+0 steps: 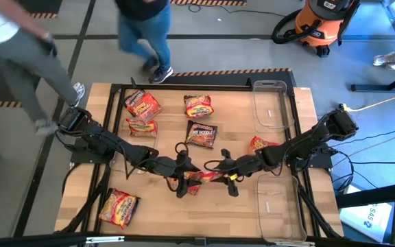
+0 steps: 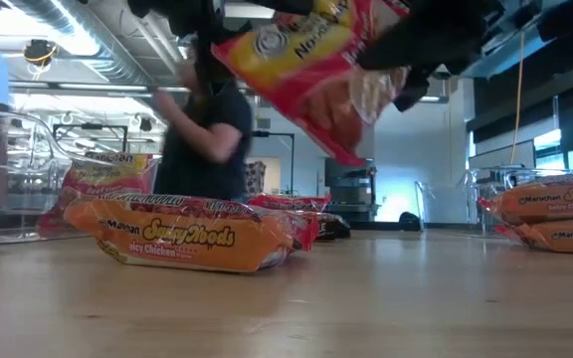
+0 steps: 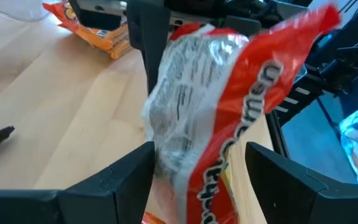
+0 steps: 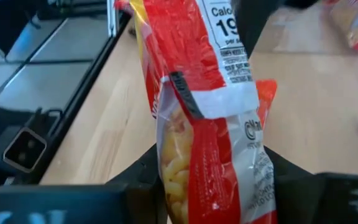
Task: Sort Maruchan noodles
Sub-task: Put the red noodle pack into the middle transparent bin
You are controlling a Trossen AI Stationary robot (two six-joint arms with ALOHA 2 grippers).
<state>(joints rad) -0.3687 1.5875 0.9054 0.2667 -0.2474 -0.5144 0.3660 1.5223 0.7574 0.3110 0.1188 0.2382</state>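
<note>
Sort is barely started, judging by the layout: left to right, one red-and-yellow crinkly plastic noodle packet [image 1: 118,207] lies alone at the near-left corner of the wooden table [image 1: 163,219], two more red-and-yellow packets [image 1: 142,106] sit far-left with a third [image 1: 198,106] just right of them, and a dark maroon packet [image 1: 201,134] lies mid-table, all loose on the wood except the nearer of the far-left pair, which is in a clear bin. Centre-near, both arms meet over a red-and-yellow packet held up off the table [image 1: 201,176]: left gripper [image 3: 197,163] has its fingers spread wide either side of the packet [image 3: 229,118], not clamping it; right gripper [image 4: 210,171] is closed on the packet's end [image 4: 204,124] and carries it, looks like a handover. Another orange-red packet [image 1: 261,145] lies loose right of centre. The clear plastic rectangular bin at far right [image 1: 271,103] and the clear bin at near right [image 1: 278,206] both look empty. So only one packet binned yet as far as I can see, every other packet left to place
</note>
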